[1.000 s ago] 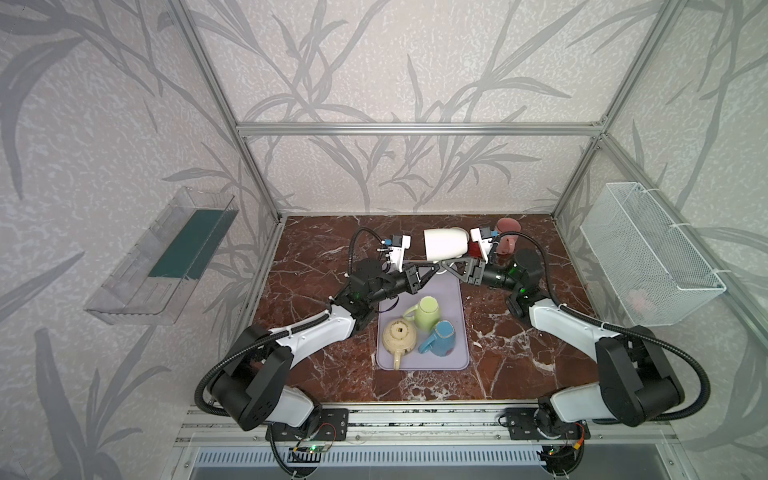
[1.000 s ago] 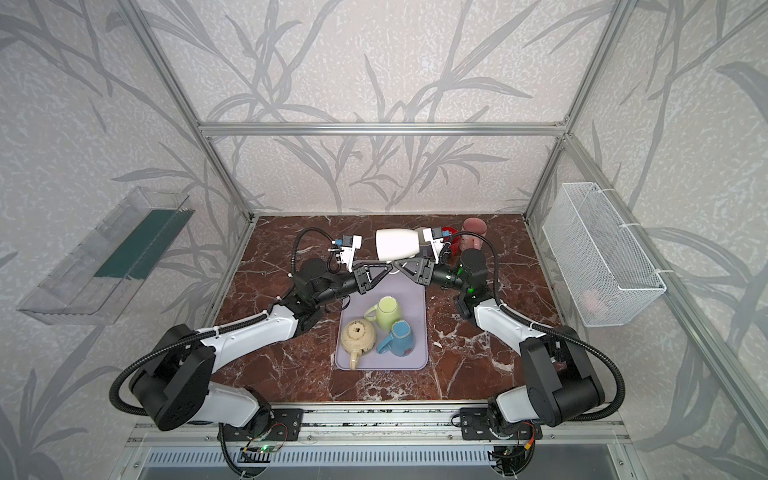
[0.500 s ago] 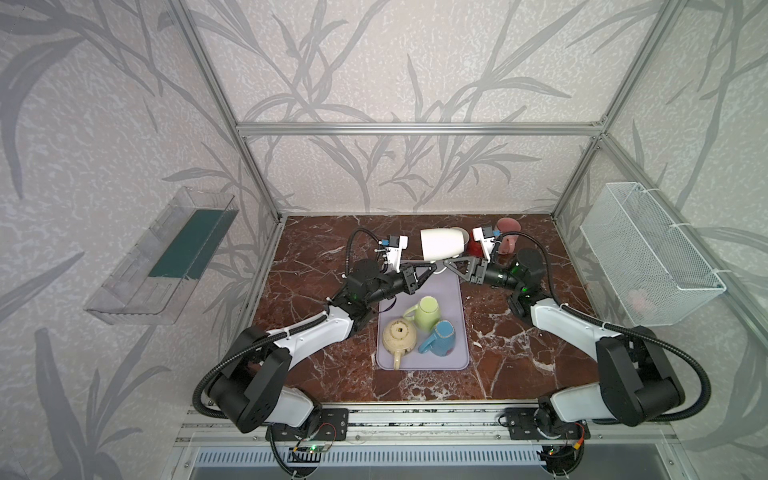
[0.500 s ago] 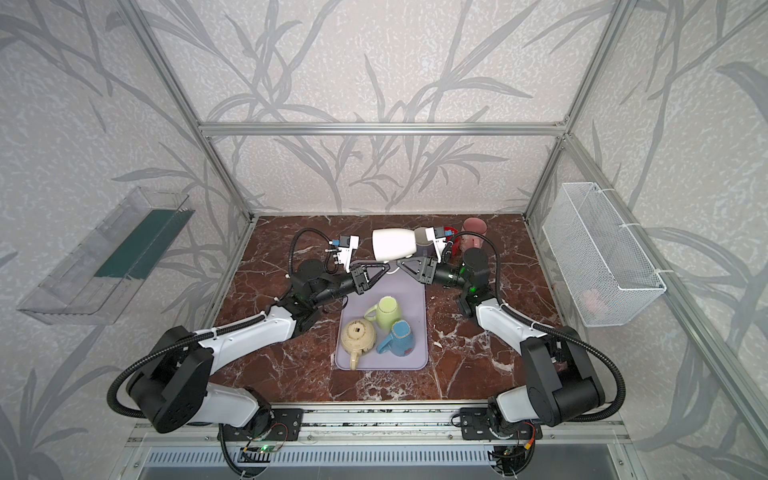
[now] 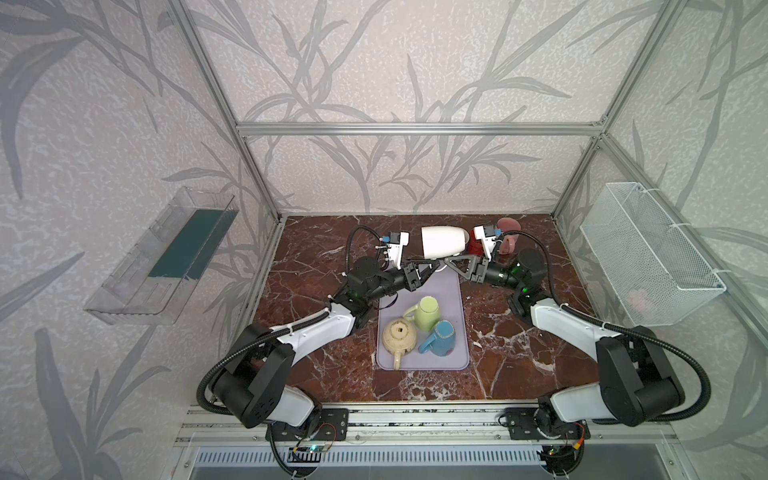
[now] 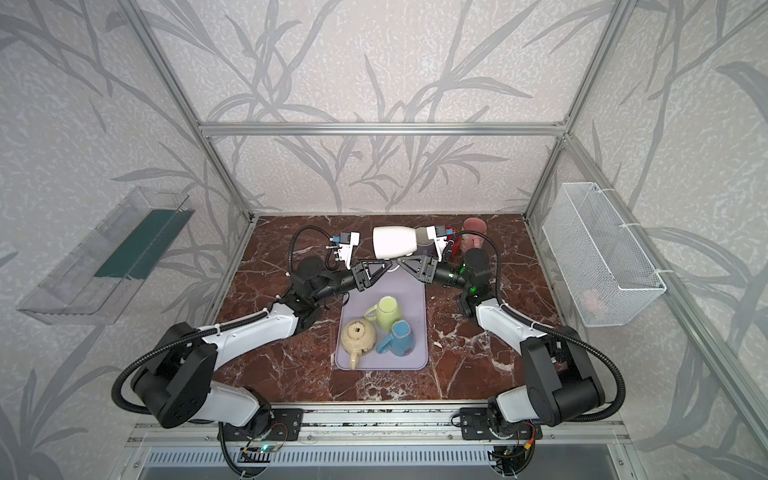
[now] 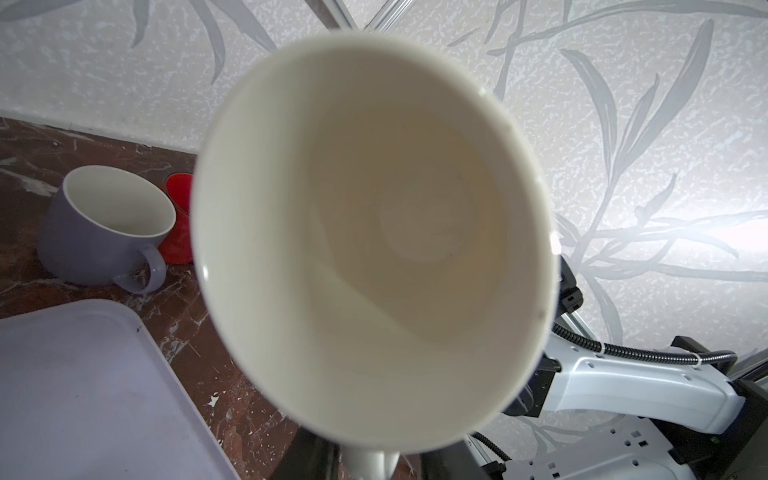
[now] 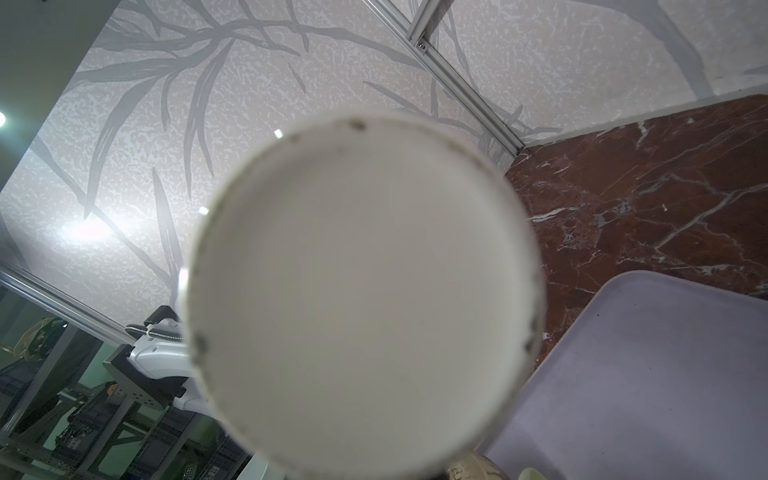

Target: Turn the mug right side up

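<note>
A white mug (image 5: pixel 442 241) (image 6: pixel 395 241) hangs on its side in the air over the far end of the lilac tray (image 5: pixel 453 291). Its mouth faces the left wrist camera (image 7: pixel 374 228) and its base faces the right wrist camera (image 8: pixel 365 291). Under the mug, my right gripper (image 5: pixel 448 260) (image 6: pixel 400 260) is shut on the mug's handle; its jaws are hidden in the right wrist view. My left gripper (image 5: pixel 432 264) (image 7: pixel 370 461) stands open around the same handle, with a gap showing beside one dark finger (image 7: pixel 440 461).
On the tray lie a green mug (image 5: pixel 428 309), a blue mug (image 5: pixel 440 336) and a cream teapot (image 5: pixel 399 336). Behind the tray are a lavender mug (image 7: pixel 95 232), a red cup (image 7: pixel 180 232) and a pink cup (image 5: pixel 509 232). A wire basket (image 5: pixel 648 257) hangs on the right wall and a clear bin (image 5: pixel 166 253) on the left wall.
My right gripper has shut on the mug's handle and my left gripper's jaws have come apart from it. The mug has hardly moved.
</note>
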Controlling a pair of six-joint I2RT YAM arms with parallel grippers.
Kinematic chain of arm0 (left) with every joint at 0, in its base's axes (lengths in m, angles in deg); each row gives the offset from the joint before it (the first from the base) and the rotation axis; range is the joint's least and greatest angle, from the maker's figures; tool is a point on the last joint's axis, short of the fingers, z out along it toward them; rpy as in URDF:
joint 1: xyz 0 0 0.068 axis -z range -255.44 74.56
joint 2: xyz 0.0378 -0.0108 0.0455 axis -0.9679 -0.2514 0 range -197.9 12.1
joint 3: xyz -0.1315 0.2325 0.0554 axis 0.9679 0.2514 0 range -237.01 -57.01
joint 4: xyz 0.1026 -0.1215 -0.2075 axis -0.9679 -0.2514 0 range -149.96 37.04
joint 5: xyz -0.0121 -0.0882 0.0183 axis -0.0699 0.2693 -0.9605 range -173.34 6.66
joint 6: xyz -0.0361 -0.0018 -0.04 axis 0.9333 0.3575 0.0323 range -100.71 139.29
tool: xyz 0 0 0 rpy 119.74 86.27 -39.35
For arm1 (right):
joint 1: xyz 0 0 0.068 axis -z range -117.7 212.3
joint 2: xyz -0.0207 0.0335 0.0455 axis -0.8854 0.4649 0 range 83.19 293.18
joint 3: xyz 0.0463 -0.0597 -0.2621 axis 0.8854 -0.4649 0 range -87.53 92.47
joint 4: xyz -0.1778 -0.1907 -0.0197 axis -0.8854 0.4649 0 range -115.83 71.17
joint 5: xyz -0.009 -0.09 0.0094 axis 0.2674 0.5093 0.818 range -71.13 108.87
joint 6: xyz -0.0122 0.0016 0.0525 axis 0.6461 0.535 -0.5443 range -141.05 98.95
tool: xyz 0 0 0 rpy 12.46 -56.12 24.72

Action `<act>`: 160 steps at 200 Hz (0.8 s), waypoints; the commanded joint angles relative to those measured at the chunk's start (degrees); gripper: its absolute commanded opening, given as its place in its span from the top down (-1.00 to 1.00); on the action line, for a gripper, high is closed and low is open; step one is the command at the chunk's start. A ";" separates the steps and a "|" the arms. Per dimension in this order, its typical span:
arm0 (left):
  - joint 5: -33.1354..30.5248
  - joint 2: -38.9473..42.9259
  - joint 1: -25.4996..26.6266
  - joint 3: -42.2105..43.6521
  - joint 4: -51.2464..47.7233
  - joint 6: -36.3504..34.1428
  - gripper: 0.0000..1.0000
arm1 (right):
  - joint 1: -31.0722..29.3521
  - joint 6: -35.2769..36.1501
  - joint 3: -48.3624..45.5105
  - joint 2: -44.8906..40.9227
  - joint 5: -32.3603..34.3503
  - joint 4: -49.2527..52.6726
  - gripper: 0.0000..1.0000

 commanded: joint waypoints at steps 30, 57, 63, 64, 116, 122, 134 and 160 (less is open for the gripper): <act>2.13 -1.51 -0.31 -3.03 5.38 1.76 0.39 | -1.25 0.45 0.20 -1.66 -0.51 -5.85 1.00; 2.34 -2.21 -0.26 -3.47 5.61 2.00 0.46 | -1.99 0.28 0.45 -1.01 -0.56 -6.33 1.00; 2.34 -2.32 -0.20 -3.56 5.79 2.09 0.48 | -2.09 0.28 0.45 -0.88 -0.56 -6.38 1.00; 2.34 -2.29 -0.23 -3.49 5.79 2.06 0.48 | -2.10 0.24 0.45 -0.85 -0.59 -6.42 1.00; 1.83 -2.60 -0.27 -3.54 5.56 1.94 0.63 | -2.50 -0.15 -0.16 -0.30 -0.63 -7.39 1.00; 1.68 -2.67 -0.24 -3.57 5.54 1.98 0.66 | -2.54 -0.15 -0.30 -0.25 -0.66 -7.43 1.00; 1.64 -2.93 -0.24 -3.96 4.79 2.17 0.73 | -2.55 -0.18 -0.47 -0.21 -0.80 -7.56 1.00; 1.40 -2.99 -0.25 -4.17 3.64 2.21 1.00 | -2.55 -0.09 -1.06 -0.21 -1.03 -8.19 1.00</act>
